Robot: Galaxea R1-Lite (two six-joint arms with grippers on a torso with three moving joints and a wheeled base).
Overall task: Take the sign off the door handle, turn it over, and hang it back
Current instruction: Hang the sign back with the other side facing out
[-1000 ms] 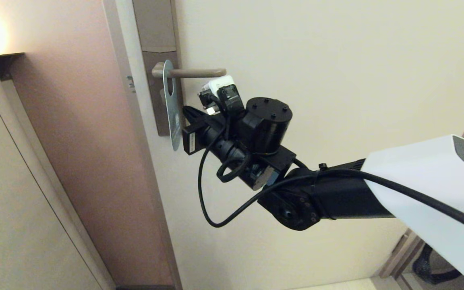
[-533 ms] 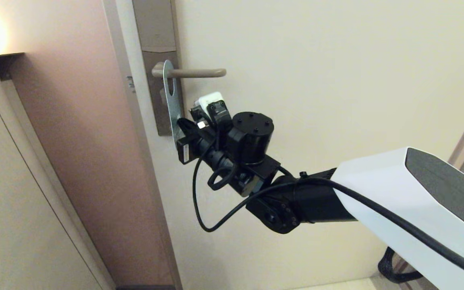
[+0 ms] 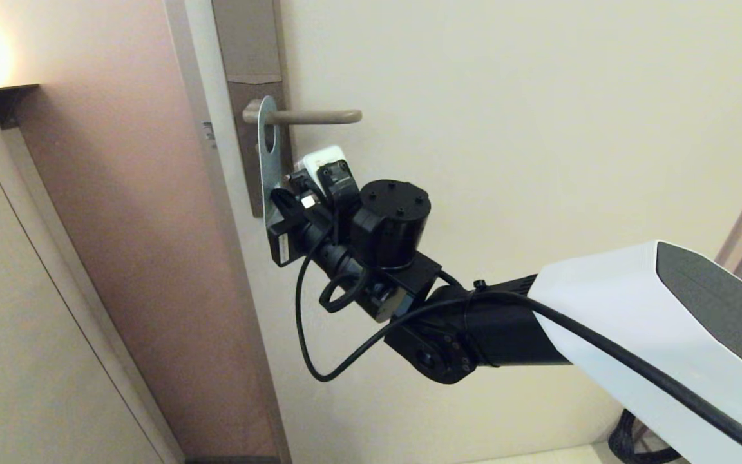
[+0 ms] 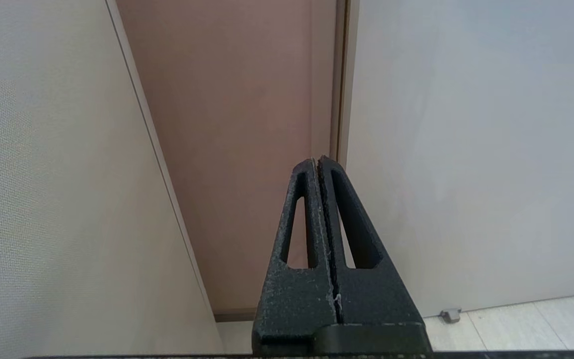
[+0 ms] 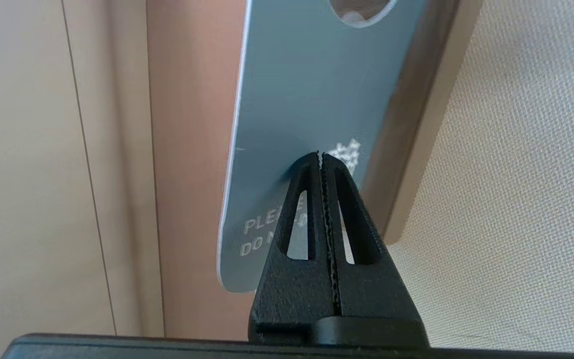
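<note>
Head view: sign (image 3: 268, 154) hangs on door handle (image 3: 310, 116); right gripper (image 3: 275, 196) at its lower end.
Left wrist view: left gripper (image 4: 318, 160) pressed together, empty.
Right wrist view: right gripper (image 5: 320, 155) pressed together, tips against sign's (image 5: 307, 89) blue face.

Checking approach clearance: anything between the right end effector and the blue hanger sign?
Nothing visible. The right end effector, fingers shut, points straight at the blue face of the flat round-ended hanger sign, which hangs on the slim beige-bronze lever door handle. Contact cannot be told.
</note>
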